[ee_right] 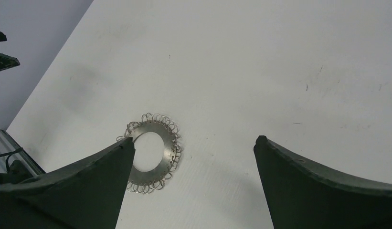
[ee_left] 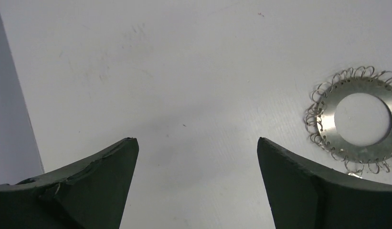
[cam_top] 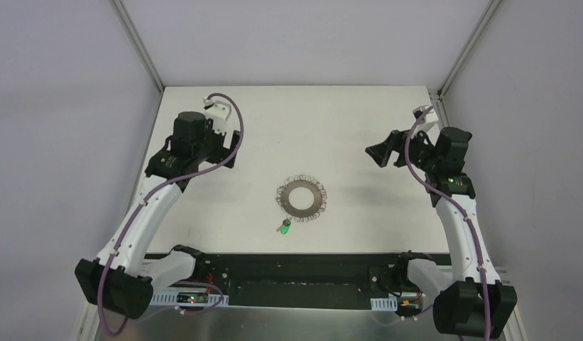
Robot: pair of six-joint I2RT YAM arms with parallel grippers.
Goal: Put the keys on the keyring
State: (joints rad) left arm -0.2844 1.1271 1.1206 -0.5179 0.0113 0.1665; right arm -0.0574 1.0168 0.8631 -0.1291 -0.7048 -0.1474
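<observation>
The keyring (cam_top: 301, 197), a flat grey metal ring fringed with small wire loops, lies flat at the middle of the white table (cam_top: 345, 121). Just below and left of it lies the key (cam_top: 284, 229), tiny, with a green head, apart from the ring. My left gripper (cam_top: 236, 149) hovers to the upper left of the ring, open and empty. My right gripper (cam_top: 378, 155) hovers to its upper right, also open and empty. The left wrist view shows the keyring (ee_left: 327, 117) off to the right of the left gripper (ee_left: 197, 140). In the right wrist view the keyring (ee_right: 168, 143) is partly hidden by the left finger of the right gripper (ee_right: 194, 139).
Grey walls and aluminium frame rails (cam_top: 139, 42) enclose the table on the left, right and back. A black bar (cam_top: 295, 273) carrying both arm bases runs along the near edge.
</observation>
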